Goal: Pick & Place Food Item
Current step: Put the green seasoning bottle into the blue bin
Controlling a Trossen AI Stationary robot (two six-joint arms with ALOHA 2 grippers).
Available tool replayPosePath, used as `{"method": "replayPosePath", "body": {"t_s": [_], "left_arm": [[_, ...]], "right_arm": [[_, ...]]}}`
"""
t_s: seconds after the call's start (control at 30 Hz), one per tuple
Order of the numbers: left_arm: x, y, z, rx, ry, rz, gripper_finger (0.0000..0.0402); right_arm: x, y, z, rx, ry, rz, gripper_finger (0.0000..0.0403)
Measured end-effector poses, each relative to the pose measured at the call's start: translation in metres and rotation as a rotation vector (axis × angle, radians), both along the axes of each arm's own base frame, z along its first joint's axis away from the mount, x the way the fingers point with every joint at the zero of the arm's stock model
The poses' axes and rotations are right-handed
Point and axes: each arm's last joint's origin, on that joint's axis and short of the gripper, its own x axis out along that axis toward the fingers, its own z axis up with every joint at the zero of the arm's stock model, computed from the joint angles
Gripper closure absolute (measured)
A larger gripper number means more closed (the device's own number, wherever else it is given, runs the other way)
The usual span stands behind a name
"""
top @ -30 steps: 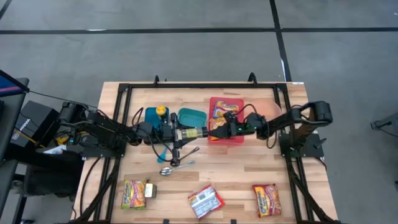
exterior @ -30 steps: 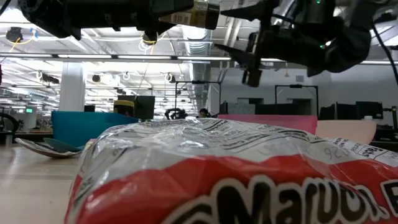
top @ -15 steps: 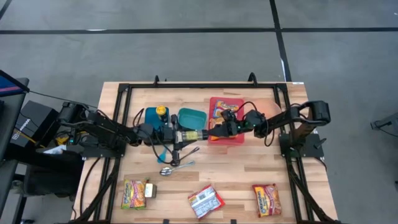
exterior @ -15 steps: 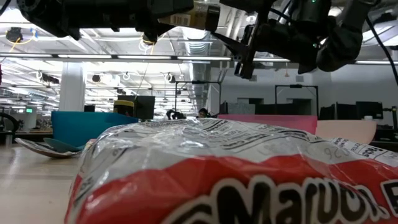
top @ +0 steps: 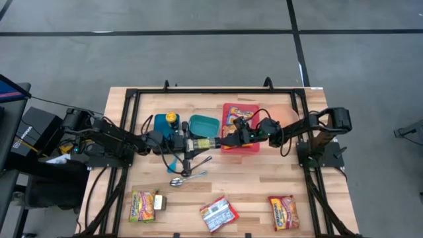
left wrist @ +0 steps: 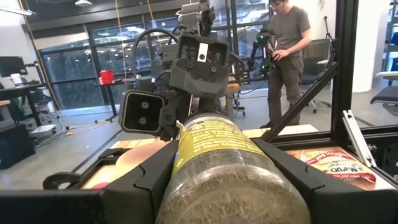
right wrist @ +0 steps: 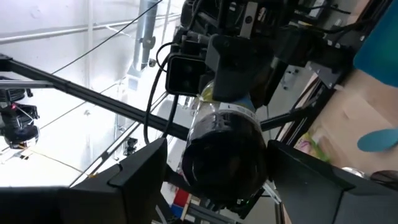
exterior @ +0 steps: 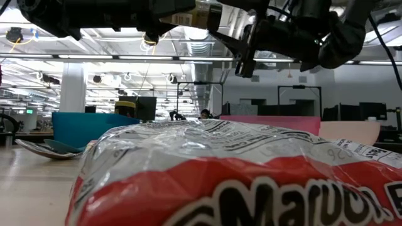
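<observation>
Above the middle of the table, a spice jar is held between both arms.

At the table centre the left gripper is closed on the jar, which lies level in the air, its far end pointing to the right arm. The right gripper has its fingers spread on either side of that end of the jar; whether they touch the glass is hard to say, it seems not. Under the right arm stands a red tray with two noodle packets in it. Beside it, toward the left edge, are a teal bowl and a blue box. Two spoons lie below the jar. Three more noodle packets lie along the near edge. A person stands in the room behind.
</observation>
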Motion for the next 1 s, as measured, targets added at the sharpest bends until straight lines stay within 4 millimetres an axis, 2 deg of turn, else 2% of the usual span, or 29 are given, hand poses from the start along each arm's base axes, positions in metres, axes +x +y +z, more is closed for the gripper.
{"method": "replayPosePath", "body": {"t_s": [0.33,1.0], "left_arm": [[0.0,0.0,-0.001,0.0,0.007,0.003,0.0222],[0.0,0.0,-0.002,0.002,0.023,0.003,0.0222]], "right_arm": [[0.028,0.005,0.013,-0.063,0.13,0.002,0.0133],[0.03,0.01,0.016,-0.08,0.112,-0.037,0.0137]]}}
